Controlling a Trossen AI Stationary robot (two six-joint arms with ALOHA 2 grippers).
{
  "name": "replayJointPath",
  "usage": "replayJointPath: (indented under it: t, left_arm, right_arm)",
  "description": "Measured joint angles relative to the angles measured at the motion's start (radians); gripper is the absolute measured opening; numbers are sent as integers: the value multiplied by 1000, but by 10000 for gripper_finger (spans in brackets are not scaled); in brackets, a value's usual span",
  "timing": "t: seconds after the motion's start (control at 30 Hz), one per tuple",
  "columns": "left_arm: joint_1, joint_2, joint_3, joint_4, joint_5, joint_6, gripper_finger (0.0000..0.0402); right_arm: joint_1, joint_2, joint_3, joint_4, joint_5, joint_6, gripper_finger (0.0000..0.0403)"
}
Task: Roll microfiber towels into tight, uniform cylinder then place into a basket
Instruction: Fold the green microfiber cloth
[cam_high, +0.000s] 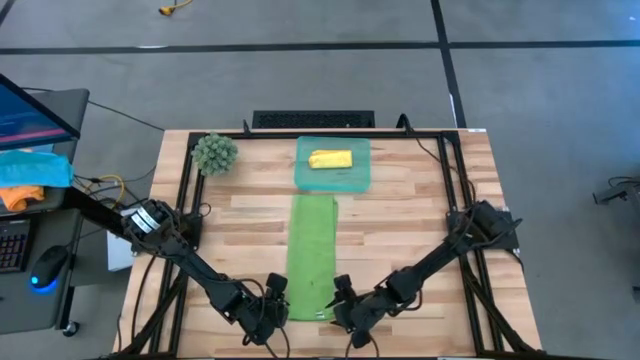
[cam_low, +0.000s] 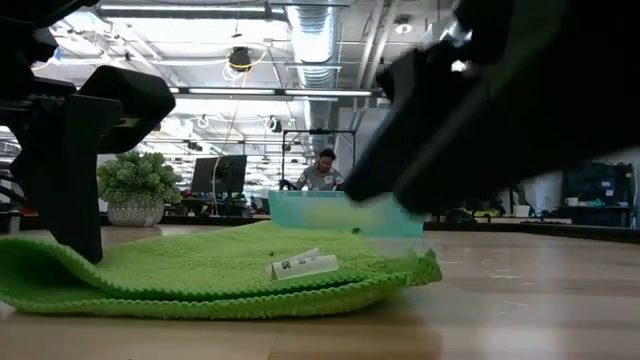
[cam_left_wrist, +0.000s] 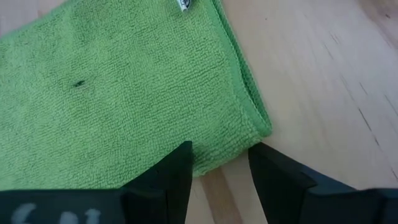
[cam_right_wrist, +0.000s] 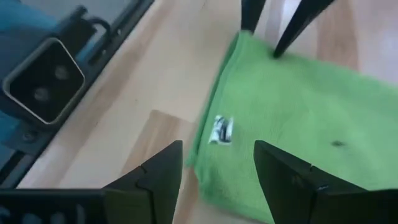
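Green towel (cam_high: 312, 255) edge sits between both parted claws, left (cam_high: 276, 300) and right (cam_high: 338, 297), fingertips half-hidden.

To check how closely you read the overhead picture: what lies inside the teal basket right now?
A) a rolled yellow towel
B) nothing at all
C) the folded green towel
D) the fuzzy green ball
A: in the high view a rolled yellow towel lies inside the basket, while the green towel is a folded strip on the table in front of it.
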Motion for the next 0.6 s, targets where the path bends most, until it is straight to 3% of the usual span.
replayJointPath:
  t: [0.13, 0.47, 0.6]
  left_arm:
    - [0, 1, 0, 3, 3, -18, 124]
    - [0, 3, -2, 6, 4, -63, 17]
    - [2, 4, -3, 4, -12, -128, 4]
  right_arm:
    - [-11, 52, 1, 40, -35, 12, 222]
    - [-18, 69, 4, 32, -44, 39, 220]
    - [-27, 69, 4, 2, -46, 81, 196]
